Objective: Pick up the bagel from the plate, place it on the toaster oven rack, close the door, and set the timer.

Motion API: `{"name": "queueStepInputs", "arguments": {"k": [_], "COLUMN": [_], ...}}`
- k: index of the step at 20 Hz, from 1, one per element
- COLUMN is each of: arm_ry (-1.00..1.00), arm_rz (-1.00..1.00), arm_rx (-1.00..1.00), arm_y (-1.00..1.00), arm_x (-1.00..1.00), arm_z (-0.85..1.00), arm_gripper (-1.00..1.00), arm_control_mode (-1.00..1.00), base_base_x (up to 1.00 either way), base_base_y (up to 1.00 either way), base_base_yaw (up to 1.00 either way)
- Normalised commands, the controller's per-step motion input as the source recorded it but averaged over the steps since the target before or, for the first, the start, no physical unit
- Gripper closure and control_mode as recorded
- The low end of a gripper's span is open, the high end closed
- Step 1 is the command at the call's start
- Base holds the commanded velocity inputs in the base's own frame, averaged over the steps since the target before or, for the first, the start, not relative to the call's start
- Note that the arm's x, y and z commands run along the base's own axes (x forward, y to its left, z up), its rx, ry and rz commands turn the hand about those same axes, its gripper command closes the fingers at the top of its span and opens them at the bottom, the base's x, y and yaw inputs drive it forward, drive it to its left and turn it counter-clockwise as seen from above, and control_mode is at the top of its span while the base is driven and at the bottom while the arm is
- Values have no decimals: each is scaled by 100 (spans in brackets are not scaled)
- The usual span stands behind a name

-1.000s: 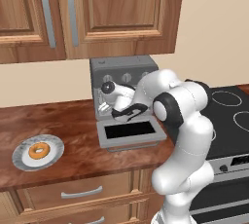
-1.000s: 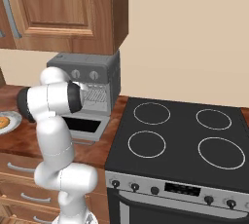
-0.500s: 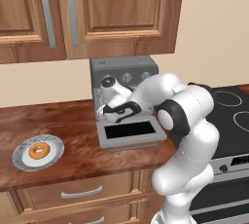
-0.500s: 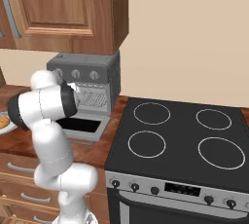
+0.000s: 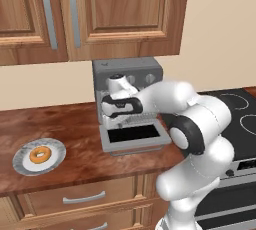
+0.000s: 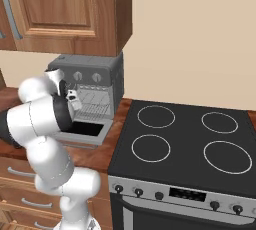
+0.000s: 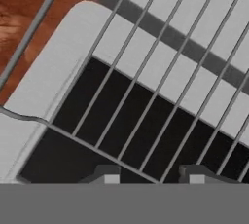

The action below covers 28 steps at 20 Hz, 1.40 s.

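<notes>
The bagel [image 5: 40, 154], a golden ring, lies on the speckled plate [image 5: 20, 160] at the counter's left, far from the arm. The toaster oven [image 5: 127, 74] stands at the back, and its door [image 5: 132, 137] lies folded down flat with its dark window facing up. The wire rack [image 5: 139, 119] sticks out of the cavity above the door. My gripper [image 5: 109, 115] hangs over the rack's left end, pointing down. In the hand view the rack [image 7: 146, 72] and the door [image 7: 53, 79] lie close below the gripper [image 7: 151, 177], which is open with nothing between its fingertips.
Wooden cabinets [image 5: 90, 14] hang above the oven. A black stove [image 6: 185, 144] with several burners sits right of the counter [image 5: 75, 129]. Drawers [image 5: 85, 199] run under the counter's front edge. Three oven knobs [image 6: 87, 77] sit above the cavity.
The hand has turned above the rack's left end while the elbow swung forward. The bagel and plate have stayed put.
</notes>
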Motion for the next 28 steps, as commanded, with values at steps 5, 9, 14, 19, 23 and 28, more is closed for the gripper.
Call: {"name": "queueStepInputs", "arguments": {"k": [5, 9, 14, 19, 23, 28], "arm_ry": [24, -2, -34, -32, -13, -1], "arm_rz": [0, 0, 0, 0, 0, 0], "arm_rx": [1, 0, 0, 1, 2, 1], "arm_y": [0, 7, 26, 25, 40, 49], "arm_x": [-100, -97, -71, -71, -42, -10], "arm_z": [-54, -19, 47, 91, 82, 51], "arm_gripper": [100, -100, -100, -100, -100, -100], "arm_control_mode": [-100, -100, -100, -100, -100, -100], "base_base_x": [0, 0, 0, 0, 0, 0], "base_base_y": [0, 0, 0, 0, 0, 0], "base_base_yaw": [0, 0, 0, 0, 0, 0]}}
